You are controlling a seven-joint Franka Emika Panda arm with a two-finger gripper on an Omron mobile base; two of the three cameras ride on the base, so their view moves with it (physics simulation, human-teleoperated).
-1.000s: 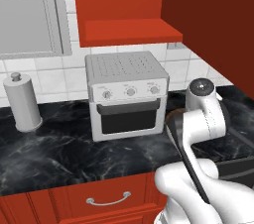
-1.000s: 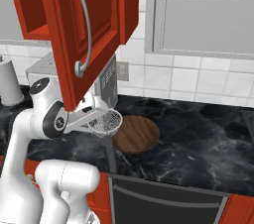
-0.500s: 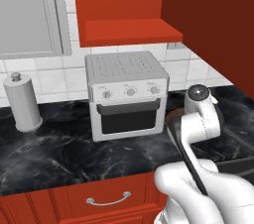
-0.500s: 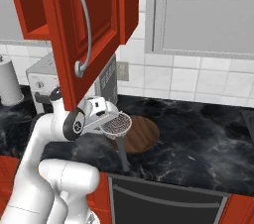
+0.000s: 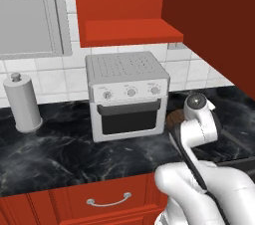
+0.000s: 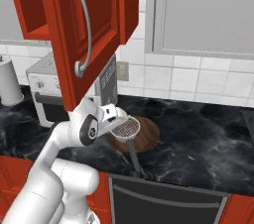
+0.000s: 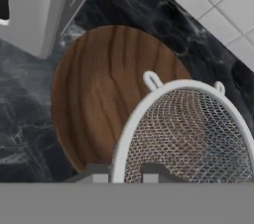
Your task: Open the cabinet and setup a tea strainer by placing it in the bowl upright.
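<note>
The red cabinet stands open, and its door with the silver bar handle swings out over the counter. My gripper is shut on the rim of the silver mesh tea strainer, which hangs level just above the near left part of the dark wooden bowl. The strainer's long handle slants down toward the counter's front edge. In the hand view the tea strainer covers the lower right of the bowl, with my gripper pinching its rim. A sliver of the bowl peeks out behind my wrist.
A silver toaster oven stands just left of the bowl on the black marble counter. A grey canister sits far left. Grey wall cabinets hang to the right. The open door hangs close above my arm.
My arm has swung right and carried the tea strainer from beside the toaster oven to over the bowl. The cabinet door and bowl have stayed put.
</note>
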